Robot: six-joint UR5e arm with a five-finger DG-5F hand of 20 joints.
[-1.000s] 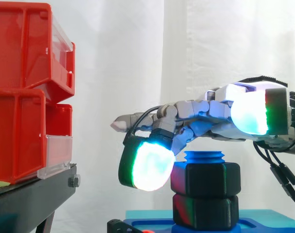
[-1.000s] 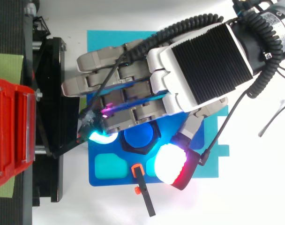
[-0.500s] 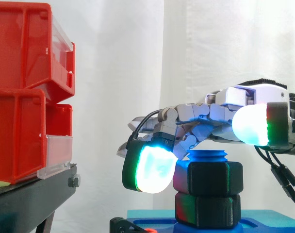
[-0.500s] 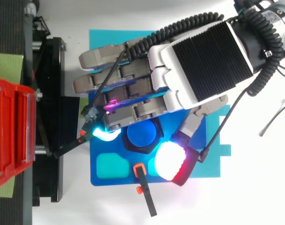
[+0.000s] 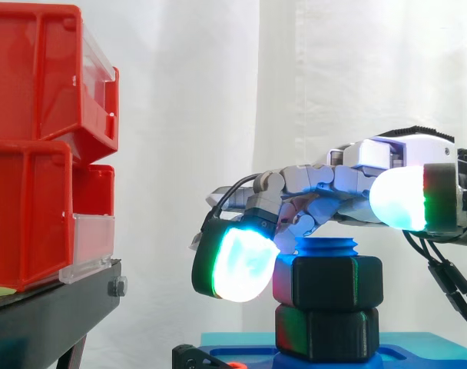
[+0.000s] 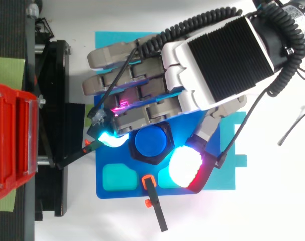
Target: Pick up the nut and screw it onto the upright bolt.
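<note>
Nut (image 5: 329,282): black, hexagonal, threaded on the upright bolt (image 5: 326,247), directly above a lower nut (image 5: 326,332) of the same kind and apparently touching it.
Place: about the middle of the blue fixture plate (image 6: 105,193), well apart from the red bins (image 5: 34,154) on the black stand (image 5: 49,315).
Nut axis: bore vertical, in line with the bolt; flat faces level, no visible tilt.
Bolt axis: long axis upright, threaded end pointing up and showing just above the nut.
Hand (image 6: 217,55): palm down over the bolt, curled round the nut; one glowing fingertip (image 5: 235,264) against the nut's left flank, thumb (image 5: 402,197) on the side-camera side and seemingly higher than the nut; thumb contact unclear.
Reason for hold: probably set from above to push on the flanks and turn the nut about the vertical thread.
Reason for fixture: likely to keep the bolt upright and unturning under that twist.
Stage: judged as late screwing, nut close to fully down.
</note>
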